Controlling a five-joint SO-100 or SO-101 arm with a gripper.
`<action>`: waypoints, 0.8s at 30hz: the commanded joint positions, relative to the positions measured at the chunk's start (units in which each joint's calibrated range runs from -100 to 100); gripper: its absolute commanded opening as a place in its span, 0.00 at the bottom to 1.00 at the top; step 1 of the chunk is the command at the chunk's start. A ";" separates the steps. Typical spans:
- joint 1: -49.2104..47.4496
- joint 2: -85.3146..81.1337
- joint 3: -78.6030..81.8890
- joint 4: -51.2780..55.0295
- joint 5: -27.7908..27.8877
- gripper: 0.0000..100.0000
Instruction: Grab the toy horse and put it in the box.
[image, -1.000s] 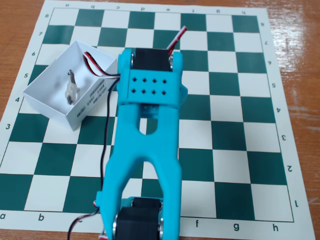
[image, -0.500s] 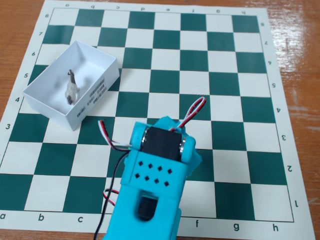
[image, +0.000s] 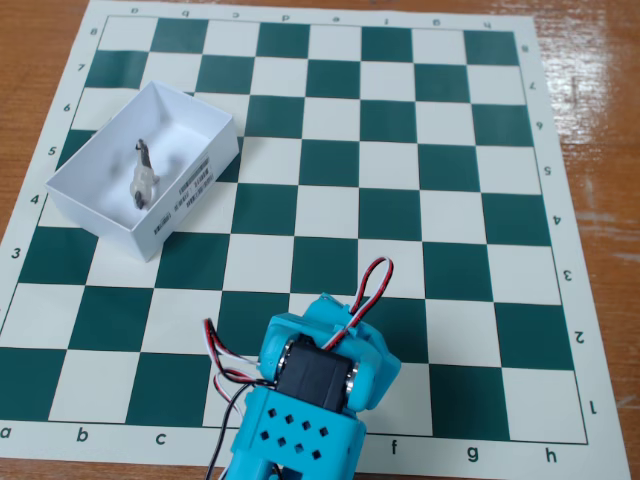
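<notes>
The toy horse (image: 144, 174) is a tiny grey-and-white figurine with a darker head. It lies inside the white box (image: 190, 188), near its middle. The box sits at the left of the chessboard, turned at an angle, with small black print on its near side. The blue arm (image: 310, 400) shows at the bottom centre of the fixed view, folded back over the board's near edge, well apart from the box. Only its motor housing and wires show. The gripper's fingers are hidden, so I cannot tell how they stand.
A green-and-white chessboard mat (image: 420, 200) covers a wooden table (image: 600, 120). Red, white and black wires (image: 370, 285) loop up from the arm. No other objects stand on the squares.
</notes>
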 joint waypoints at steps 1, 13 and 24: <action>-0.91 -2.91 3.97 -1.71 0.48 0.00; -7.48 -6.63 9.43 -3.04 0.58 0.00; -12.05 -6.63 9.43 -3.04 0.73 0.00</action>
